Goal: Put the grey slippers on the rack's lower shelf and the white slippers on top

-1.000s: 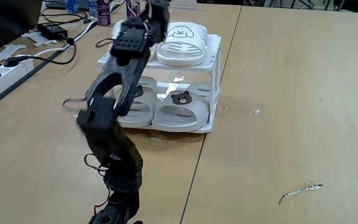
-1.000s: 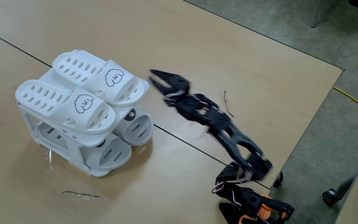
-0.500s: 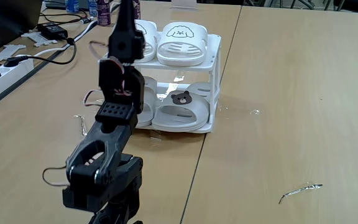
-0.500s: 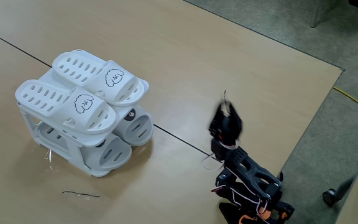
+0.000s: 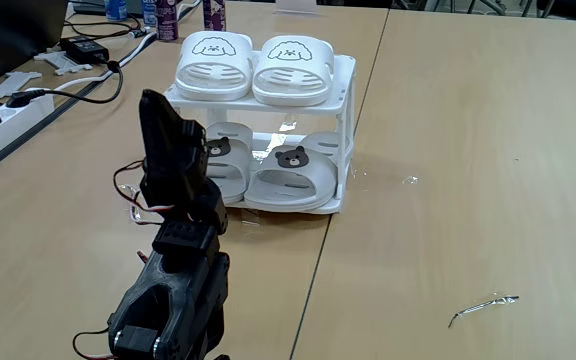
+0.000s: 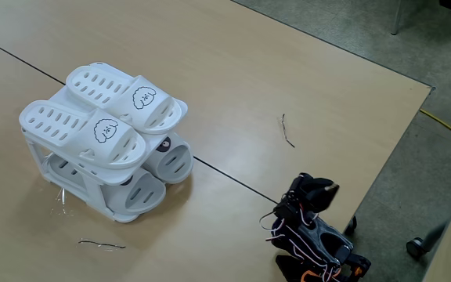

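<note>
The white slippers [image 5: 293, 68] [image 6: 124, 94] lie side by side on the slatted top of the rack [image 5: 349, 100] [image 6: 31, 149], their dog faces showing. Both grey slippers [image 5: 290, 175] [image 6: 171, 160] sit on the lower shelf [image 5: 334, 206], bear faces toward the camera in a fixed view. My arm is folded up over its base at the near table edge, well away from the rack. Its gripper [image 5: 158, 112] [image 6: 319, 190] is a dark block with nothing in it; how the jaws stand is not clear.
A power strip [image 5: 8, 105] with black cables lies at the left edge, with bottles [image 5: 163, 15] behind the rack. Small wire scraps [image 5: 483, 305] [image 6: 286, 129] lie on the wooden table. A table edge and floor with a yellow cable [image 6: 445, 129] are at the right.
The arm has pulled back from its reach toward the rack and folded down over its base. The slippers and rack have not moved.
</note>
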